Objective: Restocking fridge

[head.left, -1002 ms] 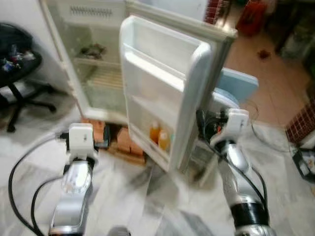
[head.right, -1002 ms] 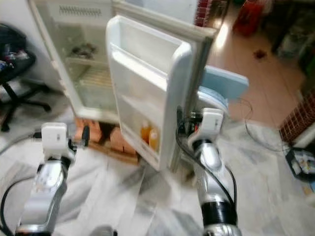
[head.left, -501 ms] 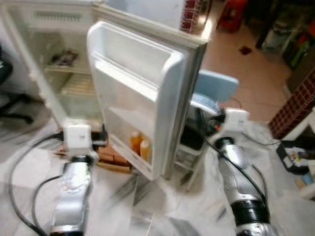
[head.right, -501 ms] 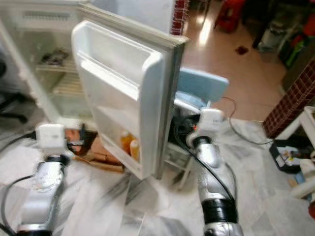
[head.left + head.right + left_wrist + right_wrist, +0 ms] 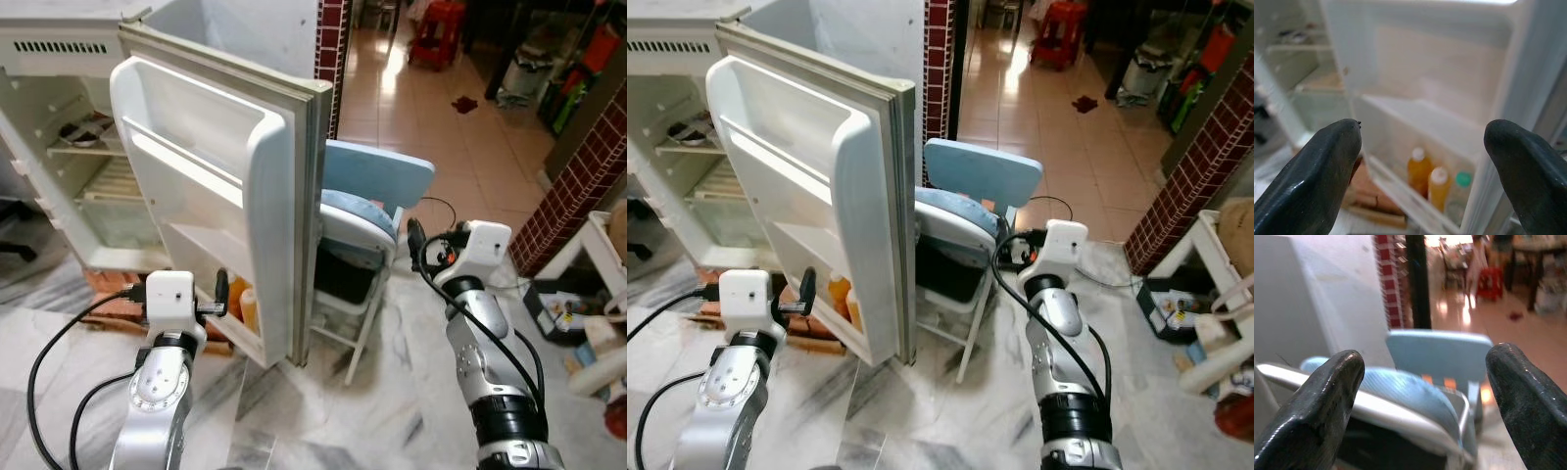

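The white fridge [image 5: 69,166] stands open at the left, its door [image 5: 225,196] swung out toward me. The door's bottom shelf holds two orange bottles [image 5: 1419,171] and a green-capped bottle [image 5: 1462,188]. My left gripper [image 5: 1422,131] is open and empty, a short way in front of that shelf and pointing at the bottles. It also shows low beside the door as the left gripper [image 5: 221,292]. My right gripper [image 5: 1425,360] is open and empty, raised right of the door and facing a blue chair [image 5: 377,176].
The blue chair stands right behind the door's outer edge. Bricks [image 5: 108,292] lie under the fridge. A brick pillar [image 5: 328,39] rises behind, with a tiled room and a red stool [image 5: 431,20] beyond. A white rack [image 5: 600,245] and floor clutter [image 5: 554,308] are at the right.
The camera has swung right and sharpened: fridge and door now sit further left, and the chair and right-hand room show more fully. Both arms keep the same pose, grippers open.
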Available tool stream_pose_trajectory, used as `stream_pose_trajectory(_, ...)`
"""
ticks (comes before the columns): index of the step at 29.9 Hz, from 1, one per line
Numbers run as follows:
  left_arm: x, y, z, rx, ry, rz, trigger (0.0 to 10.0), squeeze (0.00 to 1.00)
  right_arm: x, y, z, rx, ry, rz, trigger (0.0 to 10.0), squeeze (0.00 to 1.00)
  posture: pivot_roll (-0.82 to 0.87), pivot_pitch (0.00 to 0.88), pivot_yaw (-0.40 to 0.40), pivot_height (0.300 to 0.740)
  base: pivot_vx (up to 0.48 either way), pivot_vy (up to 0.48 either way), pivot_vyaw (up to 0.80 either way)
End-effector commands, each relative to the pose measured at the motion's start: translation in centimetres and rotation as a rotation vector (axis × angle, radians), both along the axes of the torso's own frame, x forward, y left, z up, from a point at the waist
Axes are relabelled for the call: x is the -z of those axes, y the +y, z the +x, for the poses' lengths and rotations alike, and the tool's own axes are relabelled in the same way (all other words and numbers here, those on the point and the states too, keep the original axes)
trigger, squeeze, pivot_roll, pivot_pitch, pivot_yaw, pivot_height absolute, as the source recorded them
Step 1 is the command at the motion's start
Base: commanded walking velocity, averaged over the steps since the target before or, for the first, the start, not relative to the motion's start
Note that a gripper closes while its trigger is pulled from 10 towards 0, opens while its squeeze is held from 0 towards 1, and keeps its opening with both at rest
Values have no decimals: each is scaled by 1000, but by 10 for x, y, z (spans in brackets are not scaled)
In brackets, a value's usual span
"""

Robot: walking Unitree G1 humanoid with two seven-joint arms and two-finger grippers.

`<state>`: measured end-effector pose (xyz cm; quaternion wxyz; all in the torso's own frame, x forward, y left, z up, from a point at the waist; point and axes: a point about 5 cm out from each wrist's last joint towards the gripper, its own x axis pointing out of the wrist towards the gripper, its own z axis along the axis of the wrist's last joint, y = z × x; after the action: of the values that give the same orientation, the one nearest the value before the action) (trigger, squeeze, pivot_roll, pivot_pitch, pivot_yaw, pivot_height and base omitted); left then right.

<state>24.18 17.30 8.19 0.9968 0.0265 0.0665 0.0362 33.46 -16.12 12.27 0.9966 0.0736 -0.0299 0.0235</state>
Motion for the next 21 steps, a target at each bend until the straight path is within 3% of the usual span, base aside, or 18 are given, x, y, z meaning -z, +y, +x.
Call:
stream_pose_trajectory(1,-1,5,-4,-16,15,18,10000,0,-6,13,9,-22,-12,-20,10000,0,137,0,-49,740,0,0,800)
stream_pose_trajectory(11,6,0,-7,15,83,2,10000,0,-17,46,42,32,96,-34,10000,0,171,0,-72,740,0,0,123)
stream_pose_trajectory(14,7,-1,-8,15,96,-3,10000,0,-26,59,48,0,89,35,10000,0,179,0,-78,740,0,0,0)
stream_pose_trajectory(20,11,-5,-9,34,121,-12,10000,0,-45,101,47,-277,30,283,10000,0,177,0,-83,740,0,0,0)
stream_pose_trajectory(21,11,-6,-8,36,122,-14,10000,0,-57,117,40,-440,-19,411,10000,0,174,0,-84,740,0,0,0)
